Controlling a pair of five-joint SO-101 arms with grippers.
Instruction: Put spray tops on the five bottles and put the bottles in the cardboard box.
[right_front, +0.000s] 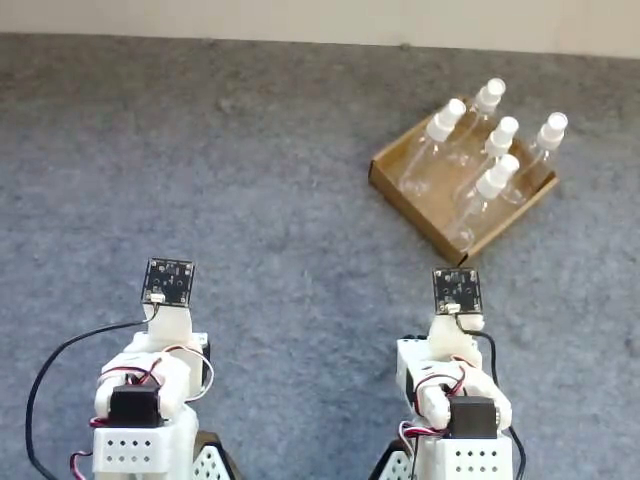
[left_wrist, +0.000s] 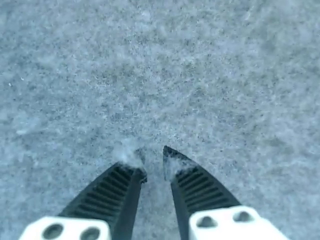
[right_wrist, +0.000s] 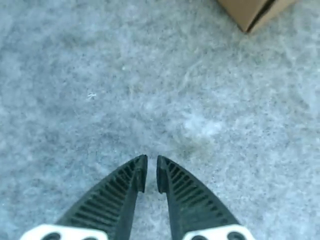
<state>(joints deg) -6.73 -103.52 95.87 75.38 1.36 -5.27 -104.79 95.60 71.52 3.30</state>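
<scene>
Several clear bottles (right_front: 470, 165) with white spray tops (right_front: 500, 172) stand upright in the shallow cardboard box (right_front: 412, 215) at the far right of the grey carpet. My left gripper (left_wrist: 153, 165) is shut with nothing in it and hovers just over bare carpet at the near left. My right gripper (right_wrist: 151, 172) is also shut and empty, near the front right, a short way in front of a corner of the cardboard box (right_wrist: 250, 10). In the high view both arms sit pulled back, the left arm (right_front: 165, 300) and the right arm (right_front: 457, 305).
Grey carpet (right_front: 250, 180) covers the whole work surface. A pale wall strip (right_front: 300, 18) runs along the far edge. The box stands ahead of the right arm and a little to its right.
</scene>
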